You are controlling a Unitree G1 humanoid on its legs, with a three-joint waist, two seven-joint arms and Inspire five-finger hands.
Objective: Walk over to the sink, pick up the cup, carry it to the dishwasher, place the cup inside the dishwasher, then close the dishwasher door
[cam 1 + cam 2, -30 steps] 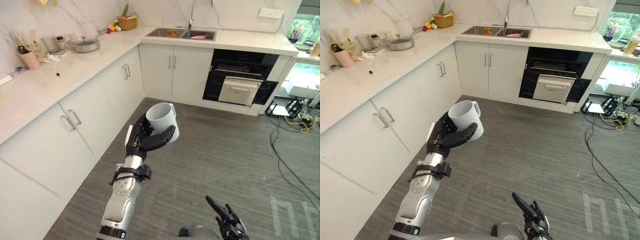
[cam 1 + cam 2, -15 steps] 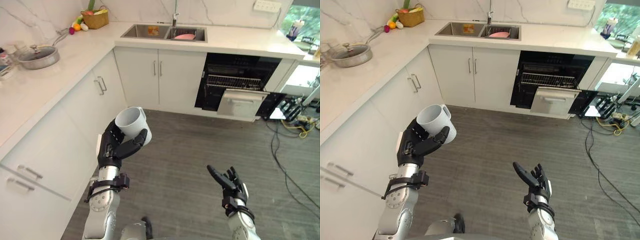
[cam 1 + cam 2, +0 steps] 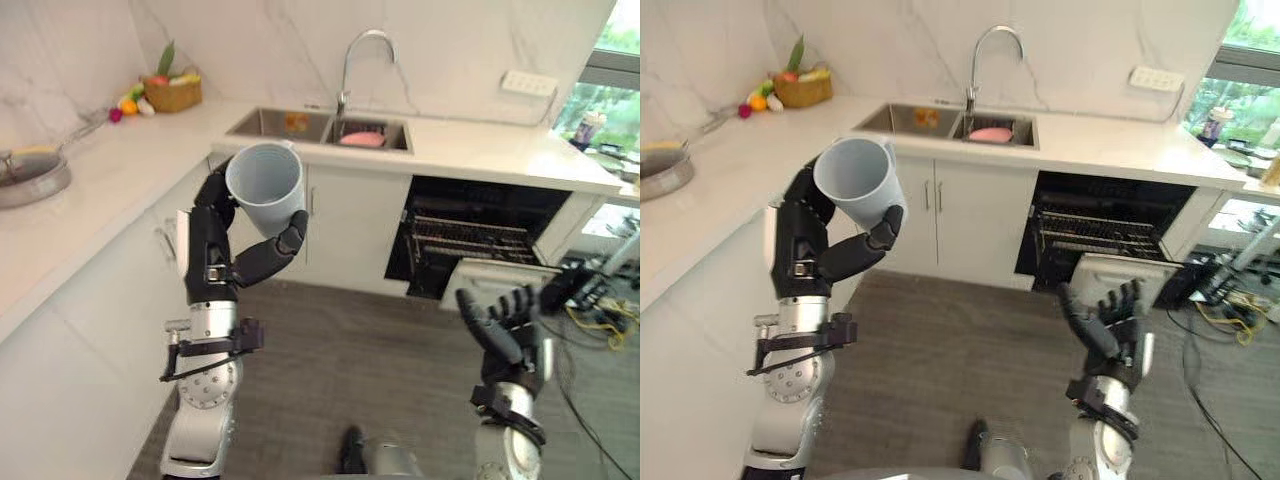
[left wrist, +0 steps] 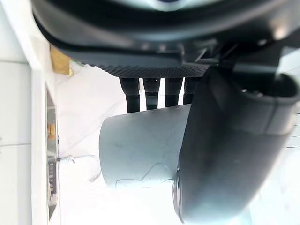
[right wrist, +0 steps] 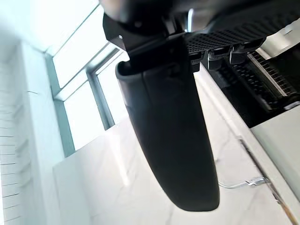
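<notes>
White marble counter (image 3: 470, 152) runs along the left and far walls, with the sink (image 3: 260, 122) and its curved tap (image 3: 352, 58) set in the far stretch. Right of the sink cabinets, the dishwasher (image 3: 480, 205) stands open, its door partly down and a wire rack visible inside. The left hand (image 3: 210, 255) is raised at the near left, fingers and thumb curled round the pale cup (image 3: 266, 186), whose mouth faces up, well apart from the dishwasher. The right hand (image 3: 510, 345) hovers at the near right, fingers straight and spread, holding nothing.
</notes>
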